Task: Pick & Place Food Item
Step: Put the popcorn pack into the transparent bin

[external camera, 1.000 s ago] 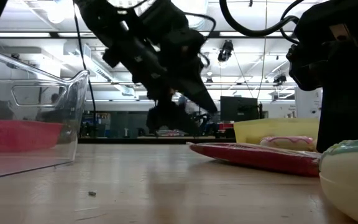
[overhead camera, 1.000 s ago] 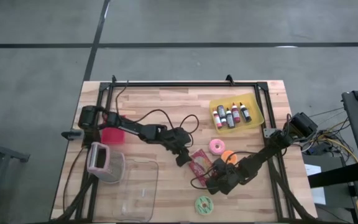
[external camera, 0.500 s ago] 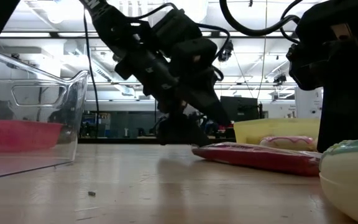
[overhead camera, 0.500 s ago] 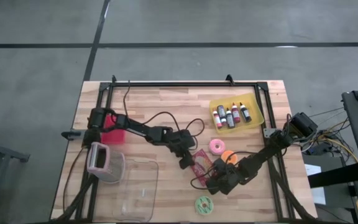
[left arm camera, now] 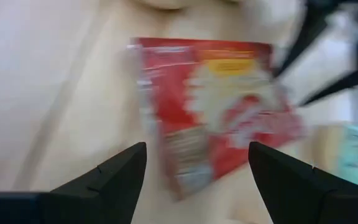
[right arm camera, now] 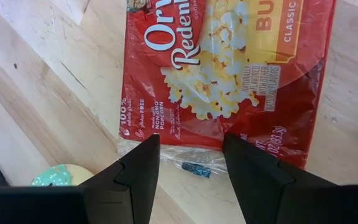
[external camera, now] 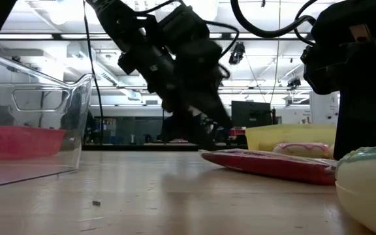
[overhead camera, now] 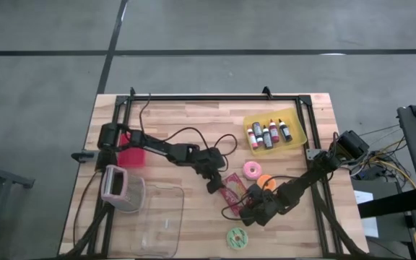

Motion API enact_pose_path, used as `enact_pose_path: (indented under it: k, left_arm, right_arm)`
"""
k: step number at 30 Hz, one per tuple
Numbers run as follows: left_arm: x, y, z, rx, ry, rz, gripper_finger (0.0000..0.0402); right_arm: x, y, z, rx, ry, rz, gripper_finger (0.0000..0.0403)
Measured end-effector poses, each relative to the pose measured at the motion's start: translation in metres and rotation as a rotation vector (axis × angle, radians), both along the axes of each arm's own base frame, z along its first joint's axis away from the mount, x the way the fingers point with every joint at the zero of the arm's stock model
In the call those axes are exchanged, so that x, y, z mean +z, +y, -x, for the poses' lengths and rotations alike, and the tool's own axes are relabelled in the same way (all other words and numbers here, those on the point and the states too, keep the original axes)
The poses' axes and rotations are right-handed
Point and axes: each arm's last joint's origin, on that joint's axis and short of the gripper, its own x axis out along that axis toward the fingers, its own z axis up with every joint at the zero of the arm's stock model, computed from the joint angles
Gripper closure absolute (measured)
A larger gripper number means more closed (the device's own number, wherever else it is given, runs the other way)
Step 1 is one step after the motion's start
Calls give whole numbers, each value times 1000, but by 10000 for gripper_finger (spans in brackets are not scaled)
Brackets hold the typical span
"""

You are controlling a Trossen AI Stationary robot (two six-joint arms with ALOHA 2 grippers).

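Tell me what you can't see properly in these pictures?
- Popcorn bag: right wrist view's top edge cuts off its name; left wrist view is motion-blurred.
- Bottles in the yellow tray: high view, labels too small.
- Green donut: low view's edge cuts it.
- Right end effector: high view, hidden under its arm.

Popcorn bag flat mid-table, left tool just left, right tool front-right
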Motion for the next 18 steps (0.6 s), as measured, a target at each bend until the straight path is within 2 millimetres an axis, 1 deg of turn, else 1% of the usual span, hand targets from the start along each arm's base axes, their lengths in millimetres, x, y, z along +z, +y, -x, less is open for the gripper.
enact_pose_path:
  k: [3, 7, 13, 18]
  left_arm:
    - [-5, 3, 5, 34, 57, -37, 113]
    - [-3, 0, 3, -10, 40, 34, 113]
    - [-3, -1, 4, 7, 47, 32, 113]
    - [-14, -3, 3, 14, 78, 39, 113]
  right_arm:
    - [0, 0, 0, 0, 0, 0, 225]
    - [0, 0, 0, -1, 0, 0, 225]
    - [0, 0, 0, -1, -1, 0, 225]
    - [0, 0, 0, -1, -1, 0, 225]
